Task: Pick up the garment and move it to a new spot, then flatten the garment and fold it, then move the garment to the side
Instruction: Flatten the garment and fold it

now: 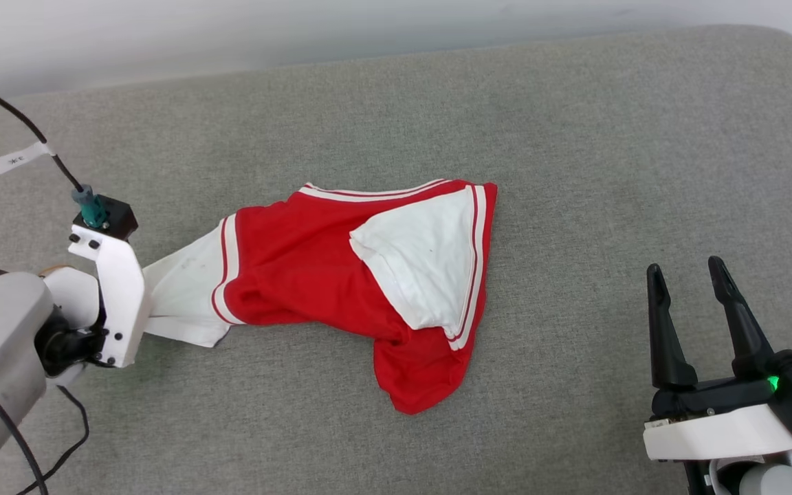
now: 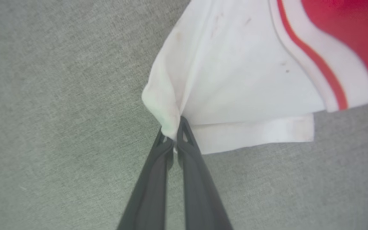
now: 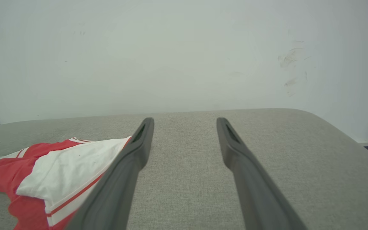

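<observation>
One red T-shirt, the garment [image 1: 300, 268], lies crumpled near the middle of a grey, coarse-woven padded surface [image 1: 575, 137] in the head view. Its soft red body is bunched into a rough wedge. One white sleeve is folded over on top, and thin red-and-white stripes edge the seams. The other white sleeve stretches out to the hard white wrist bracket [image 1: 117, 295] of the left arm. The right gripper [image 1: 685, 268] sits well apart at the lower right, its long, dark, tapered fingers spread.

In the left wrist view, the left gripper [image 2: 172, 129] has its smooth dark fingers pressed together on a pinched fold of the faintly smudged white sleeve.

In the right wrist view, the spread fingers frame grey weave. The garment lies to their left, below a pale, scuffed wall [image 3: 184, 48].
</observation>
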You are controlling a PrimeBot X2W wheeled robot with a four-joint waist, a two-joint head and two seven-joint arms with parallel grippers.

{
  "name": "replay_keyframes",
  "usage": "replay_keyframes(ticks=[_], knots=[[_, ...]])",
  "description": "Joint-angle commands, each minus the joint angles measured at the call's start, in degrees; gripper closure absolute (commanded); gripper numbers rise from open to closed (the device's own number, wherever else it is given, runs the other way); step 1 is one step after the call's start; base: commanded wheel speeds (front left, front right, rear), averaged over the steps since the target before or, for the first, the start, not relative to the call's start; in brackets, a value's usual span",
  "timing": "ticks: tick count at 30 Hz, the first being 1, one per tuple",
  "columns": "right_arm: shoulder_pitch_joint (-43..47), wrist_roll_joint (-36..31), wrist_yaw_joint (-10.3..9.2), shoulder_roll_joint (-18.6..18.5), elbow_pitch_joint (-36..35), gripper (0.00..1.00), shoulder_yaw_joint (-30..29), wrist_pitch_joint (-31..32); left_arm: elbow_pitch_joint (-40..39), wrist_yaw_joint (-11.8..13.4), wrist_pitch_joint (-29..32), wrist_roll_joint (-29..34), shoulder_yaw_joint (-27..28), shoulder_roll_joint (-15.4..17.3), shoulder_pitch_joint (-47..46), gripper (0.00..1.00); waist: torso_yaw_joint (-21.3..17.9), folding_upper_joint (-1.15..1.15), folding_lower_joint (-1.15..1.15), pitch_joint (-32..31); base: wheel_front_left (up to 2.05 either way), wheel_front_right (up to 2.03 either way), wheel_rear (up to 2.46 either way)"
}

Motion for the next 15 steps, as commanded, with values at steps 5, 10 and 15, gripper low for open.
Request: replay_keyframes(ticks=[5,10,15], knots=[[-0.75,-2.19,-0.02,0.03,-0.50,0.00,0.41,-0.13,1.69,1.03,-13.73,2.73,2.32,-1.93,1.32,0.00,0.69,0.00,0.00,-2.66,0.00,0.00,0.00],[-3.94,-5.68,-0.02,0.03,-2.35,0.00,-0.63,-0.13,-0.56,5.24,-31.91,6.41,5.26,-2.46,3.63,0.00,1.64,0.00,0.00,-5.36,0.00,0.00,0.00],[-8.88,-9.89,-0.02,0.04,-2.54,0.00,0.21,-0.13,-6.21,12.52,-44.48,8.20,8.49,-2.18,8.53,0.00,2.98,0.00,0.00,-6.89,0.00,0.00,0.00]])
